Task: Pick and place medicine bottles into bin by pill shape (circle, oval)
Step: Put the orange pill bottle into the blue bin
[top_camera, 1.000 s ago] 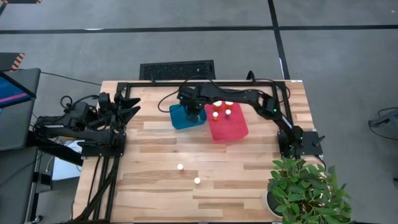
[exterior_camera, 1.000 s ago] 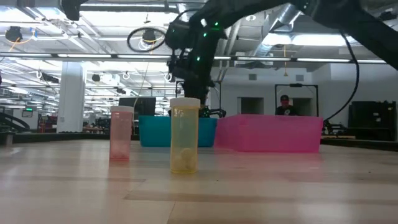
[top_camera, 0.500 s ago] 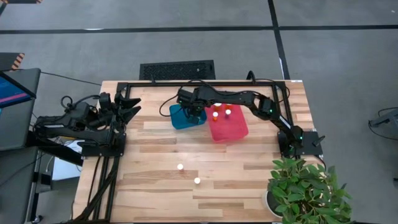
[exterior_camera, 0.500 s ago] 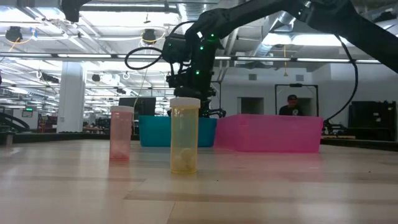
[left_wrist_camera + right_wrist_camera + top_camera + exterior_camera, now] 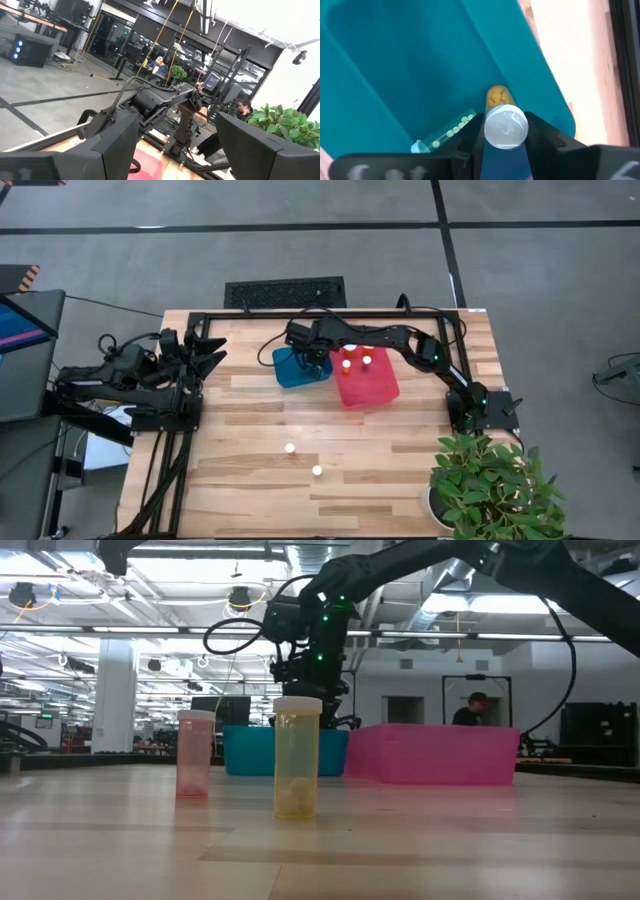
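My right gripper (image 5: pixel 312 358) hangs over the blue bin (image 5: pixel 296 370) and is shut on a medicine bottle (image 5: pixel 496 98) with a white cap and yellow pills. Another bottle (image 5: pixel 445 135) lies on its side on the bin's floor. Four white-capped bottles (image 5: pixel 348 364) stand in the pink bin (image 5: pixel 368 388). Two more bottles (image 5: pixel 290 448) (image 5: pixel 317 470) stand upright on the table near its front; the low view shows them as a pinkish one (image 5: pixel 194 753) and a yellow one (image 5: pixel 297 757). My left gripper (image 5: pixel 208 350) waits open at the table's left edge. My right gripper pinches the bottle between its two fingers at the sides of the white cap (image 5: pixel 506 129). The fingers (image 5: pixel 470 137) come from above, pointing down into the blue bin. The bottle hangs below them, cap up, body slightly tilted, over the bin's floor.
The blue and pink bins stand side by side at the table's far middle. A black frame (image 5: pixel 210 315) runs along the far and left edges. A potted plant (image 5: pixel 490 485) stands at the near right corner. Bare wood lies between the bins and the two standing bottles.
My right gripper, still shut on the bottle, has moved a little toward the table's left and down, over the blue bin, then stayed there.
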`<state>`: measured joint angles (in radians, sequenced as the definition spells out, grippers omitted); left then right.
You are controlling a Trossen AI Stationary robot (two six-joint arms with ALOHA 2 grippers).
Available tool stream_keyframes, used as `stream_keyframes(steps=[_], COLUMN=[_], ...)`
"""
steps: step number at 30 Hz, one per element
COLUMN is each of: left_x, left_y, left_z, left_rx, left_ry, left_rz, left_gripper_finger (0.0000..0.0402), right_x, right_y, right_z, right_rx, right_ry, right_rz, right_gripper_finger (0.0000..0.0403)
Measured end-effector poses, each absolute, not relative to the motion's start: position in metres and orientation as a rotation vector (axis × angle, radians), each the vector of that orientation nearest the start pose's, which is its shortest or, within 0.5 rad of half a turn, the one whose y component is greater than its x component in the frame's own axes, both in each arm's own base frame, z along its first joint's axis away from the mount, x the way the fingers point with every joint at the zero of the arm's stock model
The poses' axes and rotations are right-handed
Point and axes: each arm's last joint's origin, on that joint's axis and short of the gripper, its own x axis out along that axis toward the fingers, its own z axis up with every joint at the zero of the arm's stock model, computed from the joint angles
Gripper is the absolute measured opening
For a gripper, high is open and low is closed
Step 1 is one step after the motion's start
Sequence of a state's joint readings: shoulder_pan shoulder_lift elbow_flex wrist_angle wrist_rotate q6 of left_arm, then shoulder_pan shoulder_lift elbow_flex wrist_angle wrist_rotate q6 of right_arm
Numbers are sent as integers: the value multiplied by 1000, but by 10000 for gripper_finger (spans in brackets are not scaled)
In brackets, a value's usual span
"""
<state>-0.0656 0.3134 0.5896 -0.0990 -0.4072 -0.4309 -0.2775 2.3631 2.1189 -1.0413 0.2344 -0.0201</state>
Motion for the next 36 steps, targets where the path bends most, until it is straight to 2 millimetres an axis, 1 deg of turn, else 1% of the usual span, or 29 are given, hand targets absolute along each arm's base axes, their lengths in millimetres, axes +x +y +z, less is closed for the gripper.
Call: stream_keyframes(steps=[11,14,22,26,33,36], left_x=[82,82,82,82,82,82], left_y=[6,6,6,6,6,6], left_z=[326,326,326,326,326,326], left_rx=[-467,-467,-467,-467,-467,-467], left_ry=[-244,-244,-243,-243,-243,-243], left_rz=[299,299,299,299,298,299], left_gripper_finger=[259,259,259,259,259,259], right_x=[466,468,467,467,467,467], right_y=[-140,-140,-140,-140,-141,-139], right_z=[196,188,184,182,182,184], right_rx=[-22,-22,-25,-22,-14,1], right_ry=[1317,1332,1354,1360,1355,1354], right_rz=[-399,-397,-393,-391,-397,-376], right_gripper_finger=[130,133,147,167,221,233])
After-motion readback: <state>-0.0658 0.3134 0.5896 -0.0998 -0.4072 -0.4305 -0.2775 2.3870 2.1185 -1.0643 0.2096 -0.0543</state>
